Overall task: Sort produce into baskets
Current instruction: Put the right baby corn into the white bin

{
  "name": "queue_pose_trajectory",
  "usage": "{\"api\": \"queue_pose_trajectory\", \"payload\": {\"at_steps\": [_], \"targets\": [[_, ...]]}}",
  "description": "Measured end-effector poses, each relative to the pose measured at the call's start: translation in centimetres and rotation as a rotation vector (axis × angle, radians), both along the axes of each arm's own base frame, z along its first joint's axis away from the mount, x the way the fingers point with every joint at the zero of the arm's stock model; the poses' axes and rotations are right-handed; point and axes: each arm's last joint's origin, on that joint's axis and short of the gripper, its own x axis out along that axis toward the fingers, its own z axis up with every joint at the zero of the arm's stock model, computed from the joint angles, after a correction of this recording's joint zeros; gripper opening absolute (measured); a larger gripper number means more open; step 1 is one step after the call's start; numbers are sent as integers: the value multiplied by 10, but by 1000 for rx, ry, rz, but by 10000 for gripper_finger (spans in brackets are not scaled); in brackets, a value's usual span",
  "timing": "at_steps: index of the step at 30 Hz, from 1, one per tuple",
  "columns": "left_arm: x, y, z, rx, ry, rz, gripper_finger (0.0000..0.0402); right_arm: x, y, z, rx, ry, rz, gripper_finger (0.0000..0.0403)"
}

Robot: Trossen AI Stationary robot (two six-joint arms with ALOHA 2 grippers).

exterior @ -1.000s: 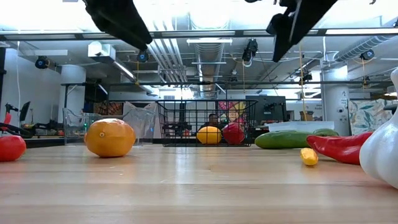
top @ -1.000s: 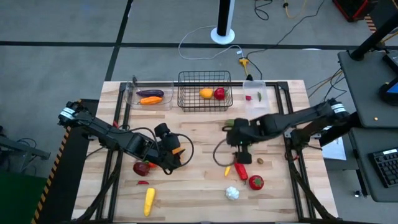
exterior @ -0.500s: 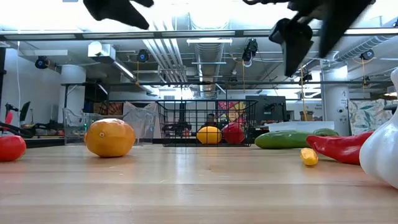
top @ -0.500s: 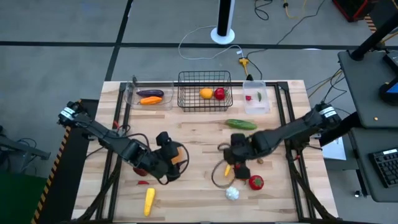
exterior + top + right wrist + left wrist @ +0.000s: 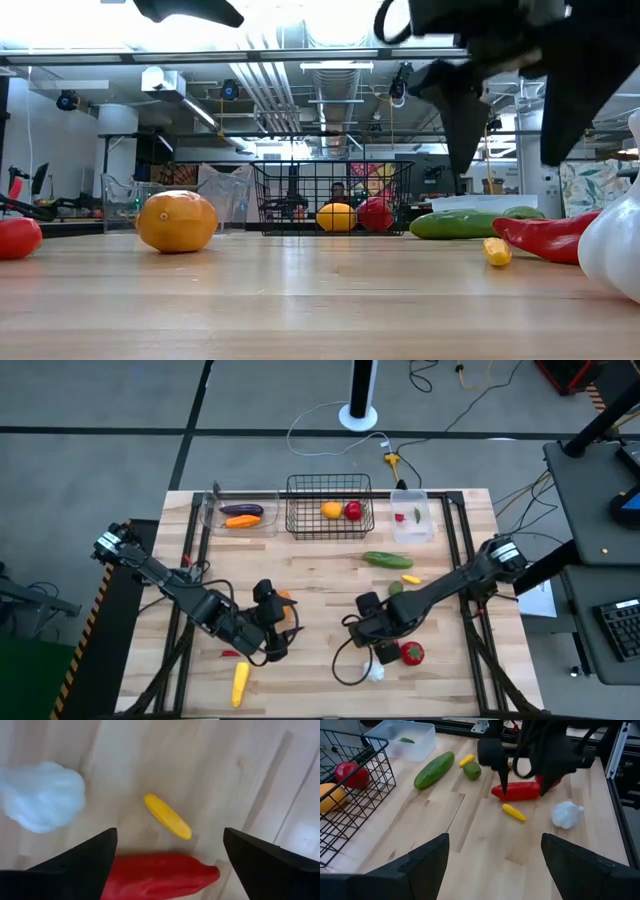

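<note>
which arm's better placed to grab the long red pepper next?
Right. The right gripper hangs open just beside the red pepper. The left gripper is open too, but sits across the table near the orange.

Containers: 3 total. Black wire basket [image 5: 305, 525] ×1, upper centre. Clear bins ×2: wide bin [image 5: 212, 515] upper left, small bin [image 5: 412, 532] upper right.

Contents: 2 pieces in each of the three.

Loose on table [image 5: 320, 575], among others: cucumber [image 5: 388, 560], garlic [image 5: 373, 671], long red pepper [image 5: 520, 791], corn [image 5: 240, 682], orange [image 5: 176, 221], tomato [image 5: 411, 652].
</note>
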Motion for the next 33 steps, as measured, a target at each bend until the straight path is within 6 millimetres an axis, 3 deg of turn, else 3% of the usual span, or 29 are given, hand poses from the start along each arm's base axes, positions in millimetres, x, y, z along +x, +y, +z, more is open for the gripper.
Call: {"api": "queue_pose_trajectory", "payload": {"at_steps": [15, 25, 33], "targets": [[0, 0, 0, 2, 2, 0, 297, 14, 5, -59, -80, 135, 143, 240], [-1, 0, -4, -1, 4, 5, 297, 19, 5, -60, -74, 105, 155, 190], [-1, 1, -5, -1, 5, 5, 297, 20, 3, -62, -76, 112, 144, 121]]}}
